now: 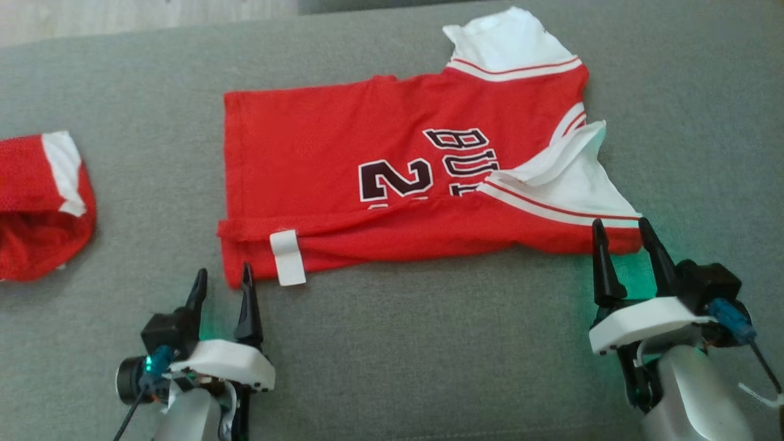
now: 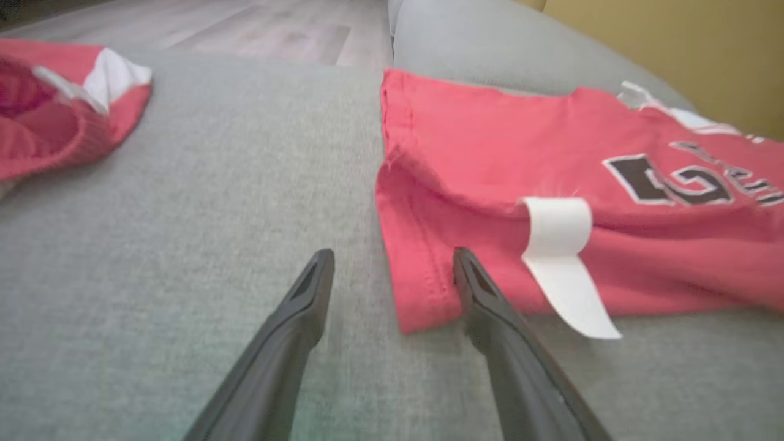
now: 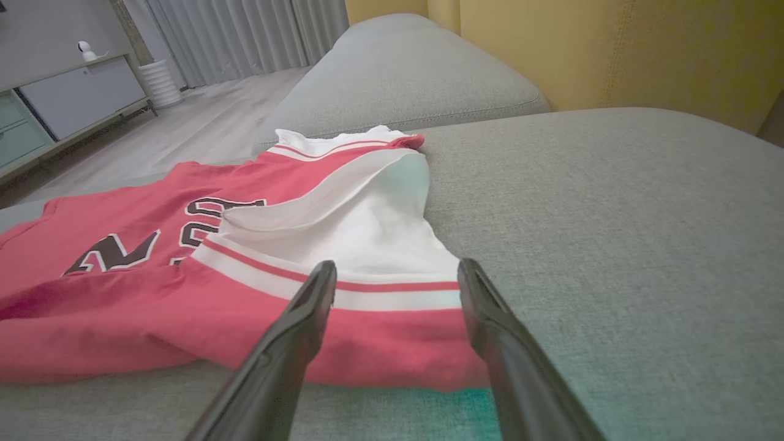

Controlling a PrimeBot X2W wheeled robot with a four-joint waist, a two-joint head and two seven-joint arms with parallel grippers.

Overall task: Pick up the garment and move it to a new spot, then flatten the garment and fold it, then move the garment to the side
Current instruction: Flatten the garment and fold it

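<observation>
Both splayed low, left gripper (image 1: 223, 270), right gripper (image 1: 620, 222)

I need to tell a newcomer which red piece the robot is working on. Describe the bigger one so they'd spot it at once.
On the wide grey cushion, look at the middle. The red jersey lies spread there, its near edge folded over. Unlike the bunched red garment at the left, it shows dark numerals, white sleeves and a white tag.
</observation>
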